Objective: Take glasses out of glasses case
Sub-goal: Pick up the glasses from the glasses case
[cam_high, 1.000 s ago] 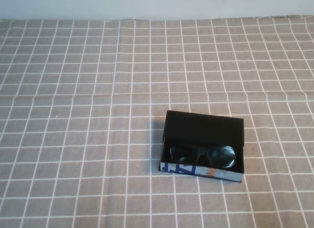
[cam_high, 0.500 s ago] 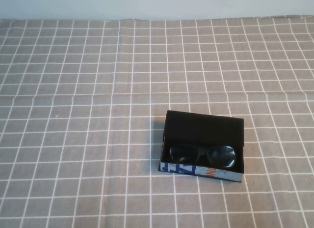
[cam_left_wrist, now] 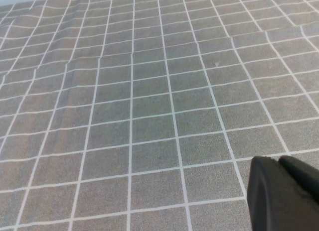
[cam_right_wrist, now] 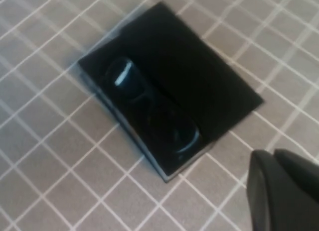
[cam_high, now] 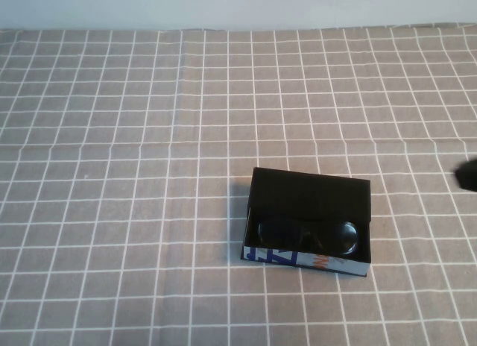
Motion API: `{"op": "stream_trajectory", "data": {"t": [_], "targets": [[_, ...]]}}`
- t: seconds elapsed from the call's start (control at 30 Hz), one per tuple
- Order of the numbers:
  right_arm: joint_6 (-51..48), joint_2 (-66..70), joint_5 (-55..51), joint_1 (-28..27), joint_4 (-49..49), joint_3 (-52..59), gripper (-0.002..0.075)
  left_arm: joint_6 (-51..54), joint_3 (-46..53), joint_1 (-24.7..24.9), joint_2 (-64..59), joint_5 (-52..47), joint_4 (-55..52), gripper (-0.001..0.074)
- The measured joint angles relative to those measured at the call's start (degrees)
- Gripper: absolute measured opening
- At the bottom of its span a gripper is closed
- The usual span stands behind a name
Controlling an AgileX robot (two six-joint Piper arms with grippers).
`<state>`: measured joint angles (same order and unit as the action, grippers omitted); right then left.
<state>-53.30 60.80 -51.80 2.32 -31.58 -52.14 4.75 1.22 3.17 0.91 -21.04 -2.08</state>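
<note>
The glasses case (cam_high: 311, 194) lies open on the checked cloth, right of centre, flap lid laid back, white printed side facing the near edge. The black glasses (cam_high: 308, 235) lie folded inside it. The right wrist view looks down on the case (cam_right_wrist: 202, 74) and the glasses (cam_right_wrist: 152, 111). My right gripper (cam_right_wrist: 273, 154) is shut and empty, hovering off to one side of the case; its dark tip shows at the right edge of the high view (cam_high: 469, 175). My left gripper (cam_left_wrist: 276, 160) is shut and empty over bare cloth, out of the high view.
A grey cloth with a white grid (cam_high: 149, 174) covers the table. A pale wall runs along the far edge (cam_high: 238, 7). A fold line crosses the cloth behind the case.
The right gripper's dark tip has come into the high view at the right edge. The case and the glasses have not moved.
</note>
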Motion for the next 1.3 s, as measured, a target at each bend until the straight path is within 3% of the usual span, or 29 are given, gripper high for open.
{"op": "stream_trajectory", "data": {"t": [0.37,0.57,0.67,0.93,1.3], "targets": [[-1.98,28.22,-6.63,16.15,15.38,-23.97,-0.0018,0.0,0.0,0.0,0.0,0.0,0.0,-0.0004],[-1.24,39.25,-8.21,23.36,21.81,-30.05,-0.0012,0.0,0.0,0.0,0.0,0.0,0.0,-0.0004],[-1.24,42.87,-7.7,25.95,22.92,-30.42,0.0031,0.0,0.0,0.0,0.0,0.0,0.0,-0.0004],[-1.24,49.03,-5.9,28.39,23.99,-30.66,0.0279,0.0,0.0,0.0,0.0,0.0,0.0,-0.0004],[-1.24,50.2,-4.02,28.65,24.57,-30.66,0.0307,0.0,0.0,0.0,0.0,0.0,0.0,-0.0004]]}}
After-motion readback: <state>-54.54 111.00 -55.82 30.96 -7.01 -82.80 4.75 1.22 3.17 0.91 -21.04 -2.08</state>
